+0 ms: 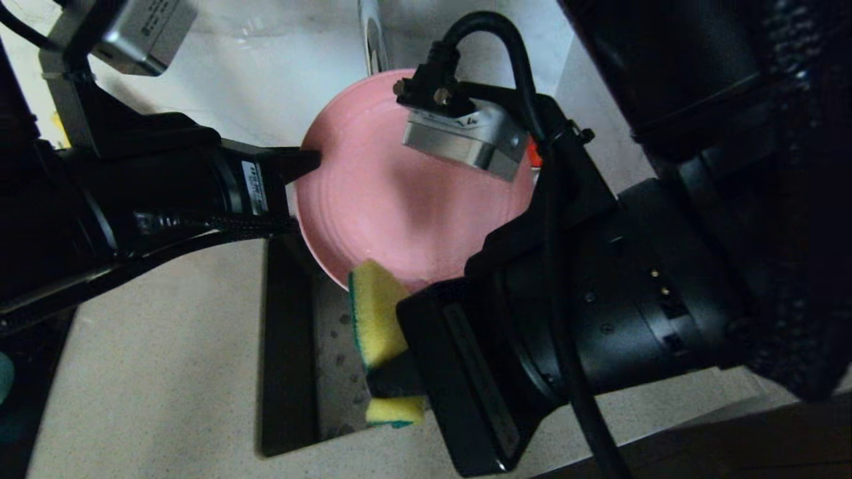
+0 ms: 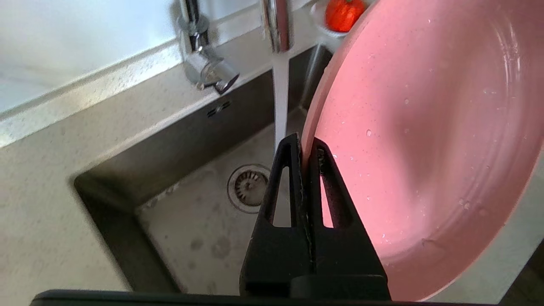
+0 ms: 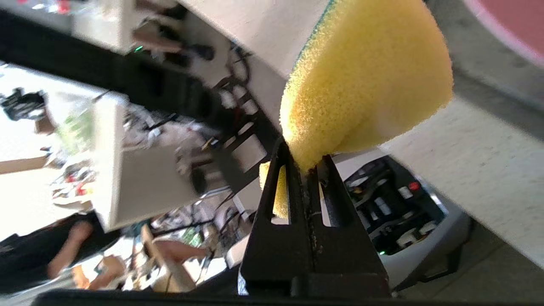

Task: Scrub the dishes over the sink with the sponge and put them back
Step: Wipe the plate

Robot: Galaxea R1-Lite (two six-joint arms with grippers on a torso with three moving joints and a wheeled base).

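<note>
While water runs from the faucet [image 2: 276,25], the left gripper [image 2: 307,146] clamps the pink plate [image 2: 425,127] by its rim above the sink [image 2: 199,229]; the right gripper [image 3: 307,163], nearer, pinches the sponge [image 3: 365,80]. No writing is legible.

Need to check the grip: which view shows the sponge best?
The right wrist view: the sponge is in its upper middle, pinched in the right pincer. The head view shows it partly behind that arm; the left wrist view misses it.
</note>
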